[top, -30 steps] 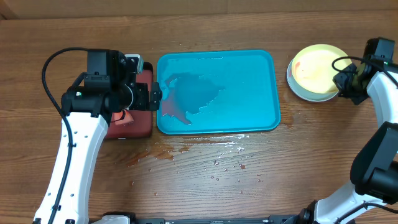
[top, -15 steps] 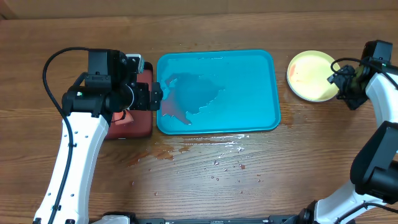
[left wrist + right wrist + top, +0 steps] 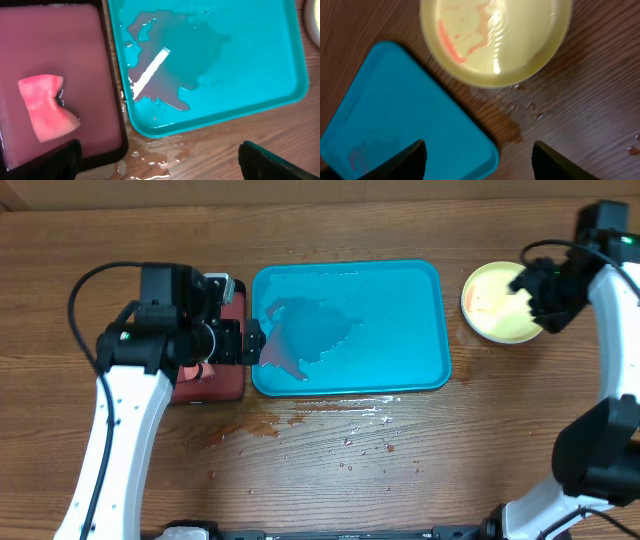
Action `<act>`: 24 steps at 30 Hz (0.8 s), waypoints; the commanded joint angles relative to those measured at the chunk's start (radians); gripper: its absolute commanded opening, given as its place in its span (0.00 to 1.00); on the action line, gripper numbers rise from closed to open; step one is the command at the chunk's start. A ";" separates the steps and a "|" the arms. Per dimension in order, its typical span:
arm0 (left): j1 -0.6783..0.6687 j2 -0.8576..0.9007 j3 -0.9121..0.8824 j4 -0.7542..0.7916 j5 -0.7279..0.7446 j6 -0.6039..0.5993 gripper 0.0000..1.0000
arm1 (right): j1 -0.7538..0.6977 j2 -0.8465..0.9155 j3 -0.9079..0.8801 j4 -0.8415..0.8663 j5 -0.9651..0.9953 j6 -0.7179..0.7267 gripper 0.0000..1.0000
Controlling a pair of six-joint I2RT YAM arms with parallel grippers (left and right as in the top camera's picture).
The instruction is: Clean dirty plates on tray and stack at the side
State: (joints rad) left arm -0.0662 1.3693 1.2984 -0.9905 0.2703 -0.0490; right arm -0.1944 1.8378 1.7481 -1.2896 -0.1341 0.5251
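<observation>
The turquoise tray [image 3: 400,290] lies mid-table with no plate on it, only a puddle of reddish water [image 3: 300,340] at its left end. Right of it, on the wood, rests a yellow-green plate [image 3: 492,308] with a faint red smear [image 3: 447,42]. My right gripper [image 3: 540,295] hovers open over the plate's right edge, nothing between its fingers [image 3: 479,160]. Also open, my left gripper [image 3: 250,340] hangs above the gap between the two trays, holding nothing [image 3: 160,160]. No other plate shows clearly.
A black-rimmed tray [image 3: 107,75] of reddish water stands left of the turquoise tray, with a pink sponge [image 3: 47,105] lying in it. Water drops and streaks [image 3: 340,420] wet the wood in front of the trays. More drops [image 3: 525,102] lie beside the plate.
My right gripper opened and let go of the yellow-green plate, which settled flat, then moved up and left over it. The left arm barely moved.
</observation>
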 commanded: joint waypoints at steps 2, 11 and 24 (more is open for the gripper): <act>-0.006 -0.180 -0.003 -0.035 0.032 0.005 1.00 | 0.092 -0.208 0.050 -0.018 -0.016 -0.034 0.69; -0.006 -0.560 -0.090 -0.150 0.060 0.024 1.00 | 0.377 -0.576 -0.001 -0.127 0.179 -0.035 0.62; -0.006 -1.149 -0.460 -0.097 0.163 -0.116 1.00 | 0.718 -1.214 -0.808 0.221 0.219 0.030 0.87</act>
State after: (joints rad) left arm -0.0662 0.2615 0.8532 -1.0962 0.4129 -0.1280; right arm 0.5117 0.7006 1.0065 -1.0958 0.0704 0.5385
